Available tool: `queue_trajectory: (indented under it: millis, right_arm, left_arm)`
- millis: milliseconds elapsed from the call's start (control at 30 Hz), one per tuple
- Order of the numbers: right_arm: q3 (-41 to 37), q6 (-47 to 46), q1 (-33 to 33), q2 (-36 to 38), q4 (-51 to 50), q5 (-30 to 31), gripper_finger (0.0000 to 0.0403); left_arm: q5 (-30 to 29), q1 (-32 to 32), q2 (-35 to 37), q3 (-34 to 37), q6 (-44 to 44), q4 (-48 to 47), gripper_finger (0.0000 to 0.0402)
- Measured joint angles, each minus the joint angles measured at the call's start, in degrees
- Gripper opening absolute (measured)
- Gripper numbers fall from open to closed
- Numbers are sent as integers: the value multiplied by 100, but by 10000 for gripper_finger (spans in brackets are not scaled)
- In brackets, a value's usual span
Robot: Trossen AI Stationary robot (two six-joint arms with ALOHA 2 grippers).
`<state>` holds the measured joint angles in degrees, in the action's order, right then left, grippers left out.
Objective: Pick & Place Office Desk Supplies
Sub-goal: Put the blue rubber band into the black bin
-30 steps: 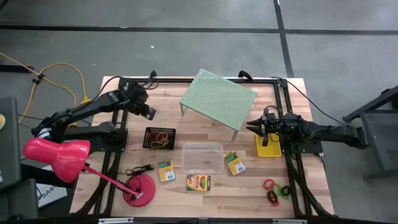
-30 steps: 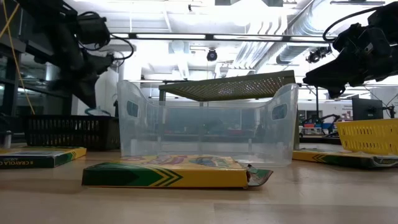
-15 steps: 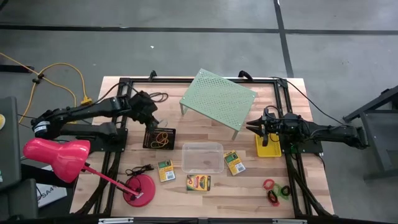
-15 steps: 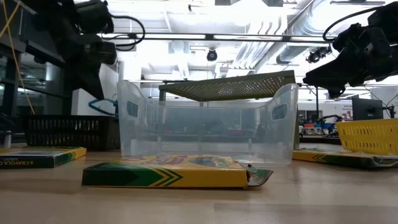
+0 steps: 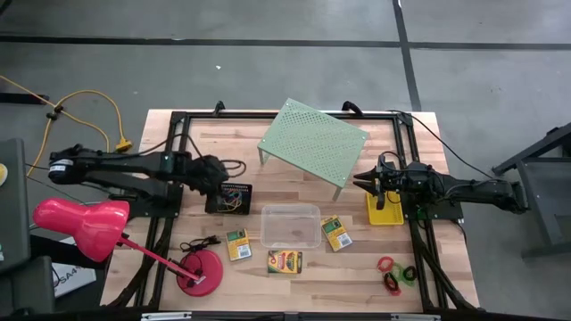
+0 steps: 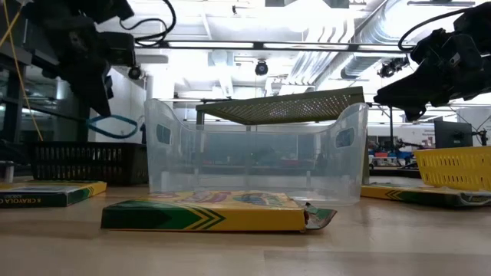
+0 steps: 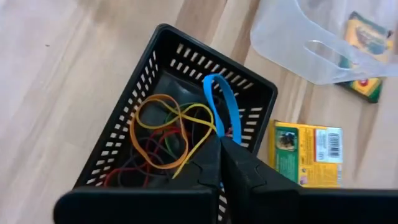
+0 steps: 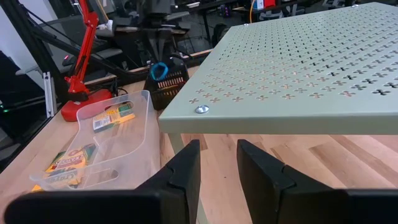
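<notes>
Left gripper [image 7: 225,149]: over the black mesh tray [image 5: 230,198], jaws clamped on a blue rubber band [image 7: 219,107].
Blue rubber band: a narrow loop, long axis running from the fingertips out over the tray's interior; in the low view [image 6: 112,127] it hangs above the tray.
Tray contents: yellow, red and green rubber bands [image 7: 165,134], lying tangled.
Right gripper [image 5: 360,185]: beside the yellow basket [image 5: 384,214], jaws apart, holding nothing.
Clear tub [image 5: 290,226]: table centre, long axis across the table.

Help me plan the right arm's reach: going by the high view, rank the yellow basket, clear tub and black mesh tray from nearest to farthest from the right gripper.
From the right gripper:
1. Yellow basket, just beside it.
2. Clear tub, mid-table.
3. Black mesh tray, far side, under the left gripper.
</notes>
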<state>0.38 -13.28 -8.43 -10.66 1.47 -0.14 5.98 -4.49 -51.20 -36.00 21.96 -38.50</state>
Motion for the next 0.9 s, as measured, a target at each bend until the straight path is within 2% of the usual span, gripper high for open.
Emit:
queue_trajectory:
  millis: [267,567,900]
  right_arm:
    - [0,0,2,0,-2,0,94]
    - [0,0,1,-2,-2,0,94]
    - [0,0,1,0,-1,0,94]
  left_arm:
    - [-791,407,-291,-6,361,-4,0]
    - [-762,439,-1137,-6,594,31,0]
    - [-737,439,-1204,-6,592,151,0]
